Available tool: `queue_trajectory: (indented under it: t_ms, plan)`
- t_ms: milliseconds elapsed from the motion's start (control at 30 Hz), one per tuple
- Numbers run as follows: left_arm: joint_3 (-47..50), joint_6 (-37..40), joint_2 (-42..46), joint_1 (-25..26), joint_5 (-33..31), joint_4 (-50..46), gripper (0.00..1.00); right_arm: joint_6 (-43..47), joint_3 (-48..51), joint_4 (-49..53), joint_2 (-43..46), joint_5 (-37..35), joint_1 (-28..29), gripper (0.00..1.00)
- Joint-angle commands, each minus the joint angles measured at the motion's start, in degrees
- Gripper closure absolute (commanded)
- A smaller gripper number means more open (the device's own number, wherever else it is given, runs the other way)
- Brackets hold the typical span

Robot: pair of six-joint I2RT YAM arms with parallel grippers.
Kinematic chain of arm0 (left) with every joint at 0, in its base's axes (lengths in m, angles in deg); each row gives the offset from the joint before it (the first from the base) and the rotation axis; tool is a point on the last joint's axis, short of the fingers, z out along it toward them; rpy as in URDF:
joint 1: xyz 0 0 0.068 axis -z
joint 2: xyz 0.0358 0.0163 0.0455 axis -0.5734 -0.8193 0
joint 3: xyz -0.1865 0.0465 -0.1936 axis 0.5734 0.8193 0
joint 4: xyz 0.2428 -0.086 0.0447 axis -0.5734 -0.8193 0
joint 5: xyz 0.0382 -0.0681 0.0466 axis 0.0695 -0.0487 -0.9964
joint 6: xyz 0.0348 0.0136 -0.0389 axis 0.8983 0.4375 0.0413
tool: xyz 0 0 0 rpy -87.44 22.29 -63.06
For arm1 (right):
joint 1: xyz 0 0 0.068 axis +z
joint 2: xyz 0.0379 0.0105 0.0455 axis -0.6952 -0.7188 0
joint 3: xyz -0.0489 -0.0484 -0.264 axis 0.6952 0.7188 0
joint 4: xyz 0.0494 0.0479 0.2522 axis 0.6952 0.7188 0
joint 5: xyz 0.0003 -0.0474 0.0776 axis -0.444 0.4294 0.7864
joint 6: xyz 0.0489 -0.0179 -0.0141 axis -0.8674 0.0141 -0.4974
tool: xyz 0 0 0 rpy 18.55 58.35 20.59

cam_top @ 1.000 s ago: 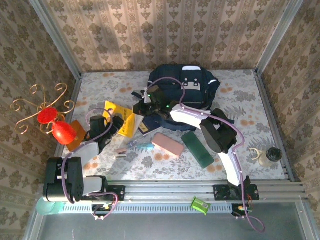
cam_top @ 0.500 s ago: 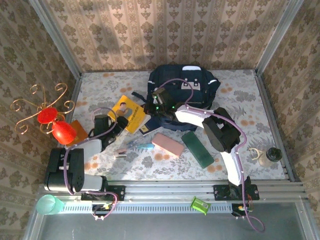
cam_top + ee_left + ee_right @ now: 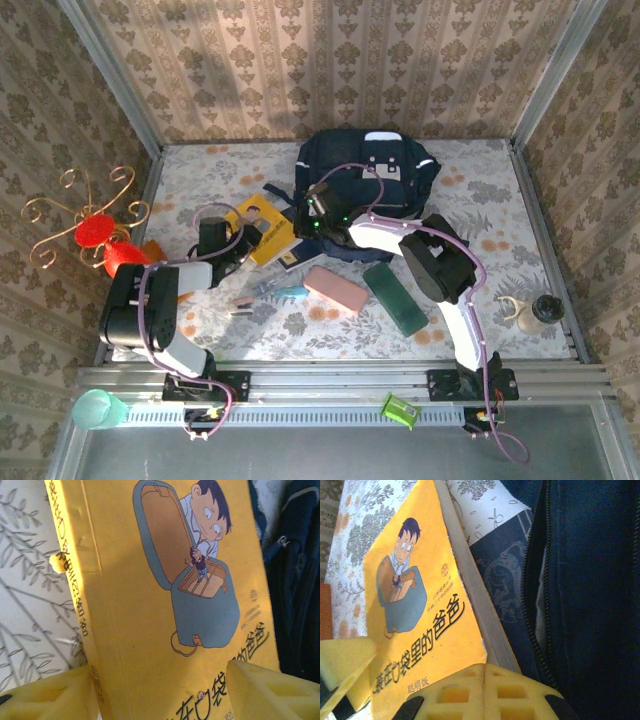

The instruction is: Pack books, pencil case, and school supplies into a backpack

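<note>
The left end effector gripped the near end of the yellow book between its foam pads, and we judged the book to be tilted up off the counter. The book's long axis ran away from that end effector toward the backpack, which lay beyond it and to the right. The right end effector sat between book and backpack, making it the arm nearer the bag. Its pads were closed together with no corner of the book between them, and we could not tell whether they pressed on it. The backpack's opening was hard to make out among dark fabric and zip. The pencil case lay on the counter, nearer the arm bases.
</note>
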Motion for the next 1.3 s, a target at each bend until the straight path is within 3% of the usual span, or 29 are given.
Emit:
queue_trajectory:
  t_ms: [0, 167, 567, 633, 733, 867, 967, 1067, 1100, 1267]
  plan:
    - [-0.5, -0.4, -3.0, 1.1, 4.9, 8.0, 0.37, 2.1, 0.6, 3.0, -1.9, -0.3, 0.5, 1.00]
    - [0.8, 0.1, -2.1, 1.1, 6.3, 12.5, 0.43, 3.0, -0.1, 3.9, -3.0, 0.4, 0.5, 1.00]
    - [1.0, 4.4, 2.6, 0.2, 4.6, 8.7, 0.89, 6.0, -0.5, 4.0, -1.4, 1.5, -0.1, 0.98]
    - [0.9, 6.6, 6.1, -0.3, 3.2, 5.2, 0.99, 8.4, -1.4, 4.8, 0.4, 2.8, -0.5, 0.90]
    - [0.7, 9.3, 12.1, -0.7, 2.4, 1.1, 1.00, 14.4, -3.9, 9.7, 4.1, 4.4, -1.0, 0.74]
    - [0.7, 10.0, 19.5, -0.4, 8.1, 2.1, 1.00, 17.5, -0.6, 11.9, 12.7, 7.6, -3.1, 0.47]
    - [1.0, 7.9, 23.6, 0.9, 12.8, 5.6, 1.00, 12.6, 6.2, 7.2, 19.4, 19.4, -7.1, 0.19]
    - [0.5, 6.0, 26.3, 2.9, 17.1, 8.9, 1.00, 5.1, 12.8, 0.1, 24.6, 28.8, -10.8, 0.05]
    - [0.2, 5.6, 26.8, 3.6, 18.4, 9.7, 1.00, 4.1, 14.2, -1.1, 25.9, 30.4, -11.3, 0.00]
    - [-2.5, 4.4, 28.9, 9.3, 22.0, 12.5, 1.00, 1.4, 18.1, -5.2, 30.4, 34.1, -12.2, 0.00]
